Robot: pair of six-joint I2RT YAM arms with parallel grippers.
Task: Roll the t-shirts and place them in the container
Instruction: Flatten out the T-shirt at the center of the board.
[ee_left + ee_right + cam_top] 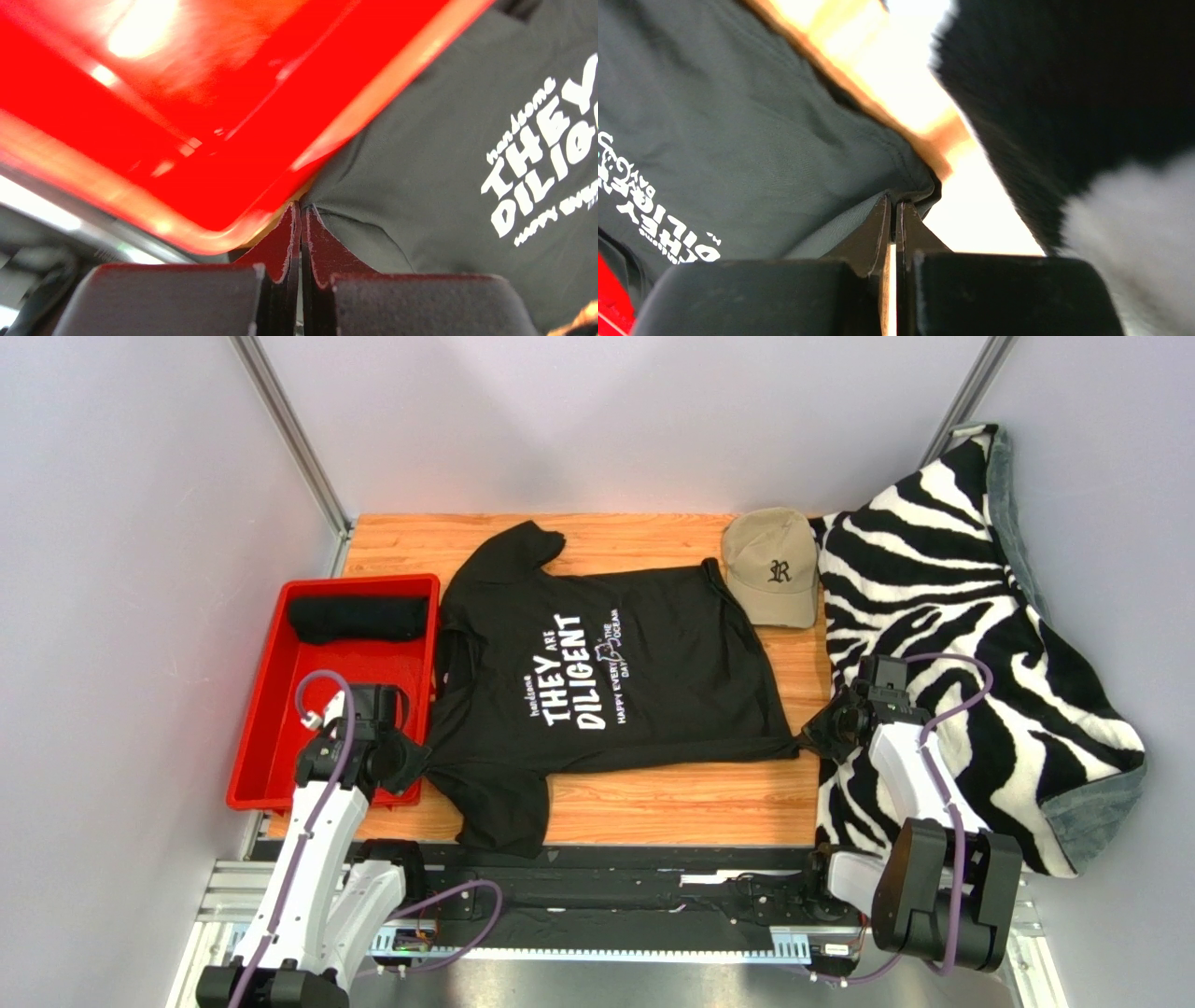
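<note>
A black t-shirt (617, 672) with white lettering lies spread flat on the wooden table (673, 805), its neck toward the left. My left gripper (410, 760) is shut on the shirt's left edge, next to the red bin. In the left wrist view the closed fingertips (302, 206) pinch the fabric (435, 140), which creases toward them. My right gripper (821, 738) is shut on the hem corner at the right, drawn out to a point. The right wrist view shows the jaws (894, 201) closed on the folded hem (738, 126). A second black t-shirt (358, 619), rolled up, lies in the bin.
The red bin (260, 756) (210, 105) stands at the table's left edge, close to my left gripper. A tan cap (772, 567) sits at the back right. A zebra-striped blanket (968, 616) (1088, 105) covers the right side, right beside my right gripper.
</note>
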